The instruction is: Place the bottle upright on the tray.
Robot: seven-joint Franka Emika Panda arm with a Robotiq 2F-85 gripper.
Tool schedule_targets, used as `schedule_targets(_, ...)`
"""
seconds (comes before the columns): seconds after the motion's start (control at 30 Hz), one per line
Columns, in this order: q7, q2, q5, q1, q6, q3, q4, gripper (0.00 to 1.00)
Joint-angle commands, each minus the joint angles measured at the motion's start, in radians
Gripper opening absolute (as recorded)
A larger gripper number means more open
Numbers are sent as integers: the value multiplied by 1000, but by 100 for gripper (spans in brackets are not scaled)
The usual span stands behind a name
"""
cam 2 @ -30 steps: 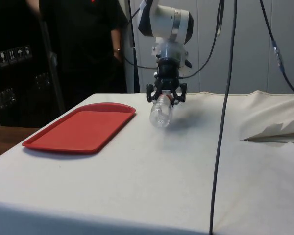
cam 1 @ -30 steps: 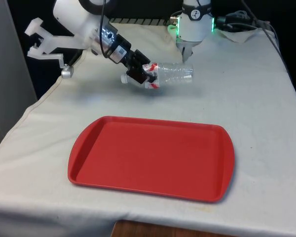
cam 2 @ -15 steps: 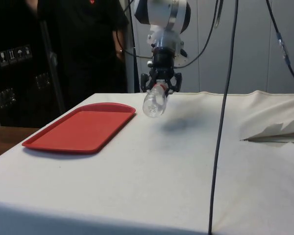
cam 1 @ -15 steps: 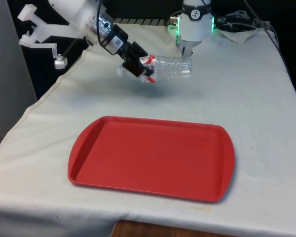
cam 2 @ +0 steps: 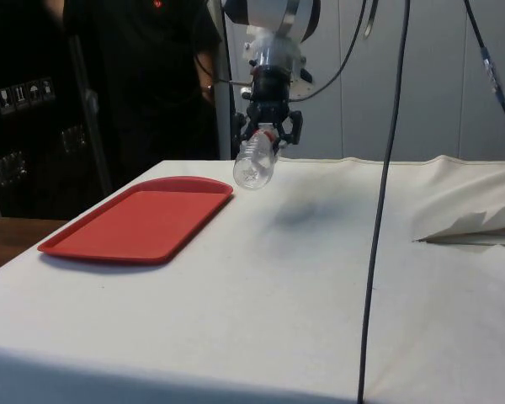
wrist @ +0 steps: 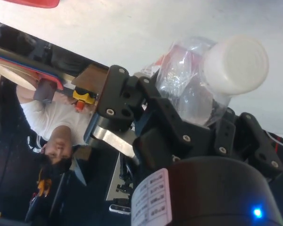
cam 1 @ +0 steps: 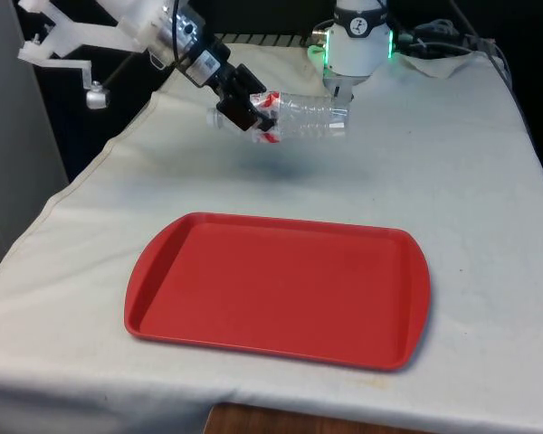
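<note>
A clear plastic bottle with a white cap and a red-and-white label hangs on its side in the air above the cloth, beyond the tray's far edge. My gripper is shut on its neck end, near the label. From the side, the bottle points base-first towards the camera below the gripper. The wrist view has the white cap sticking out past the black fingers. The red tray lies flat on the near part of the table with nothing on it.
The table's cloth edge runs along the front view's left. Cables hang down at the side view's right. A person in dark clothes stands behind the table's far side. Crumpled cloth and cables lie at the far right corner.
The gripper has lifted the bottle higher off the cloth and drawn it a little towards the front view's left. The bottle stays lying sideways in the grip.
</note>
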Motion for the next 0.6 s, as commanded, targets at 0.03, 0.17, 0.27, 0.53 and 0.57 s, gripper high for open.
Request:
schedule_targets(0.03,19,-9,-9,9,11,-4,3,14)
schedule_targets(0.17,41,-14,-15,15,15,-4,18,14)
schedule_targets(0.27,67,-15,-19,22,18,-4,38,14)
schedule_targets(0.53,118,-13,-29,33,22,-3,83,14)
schedule_targets(0.57,125,-13,-30,35,23,-2,88,14)
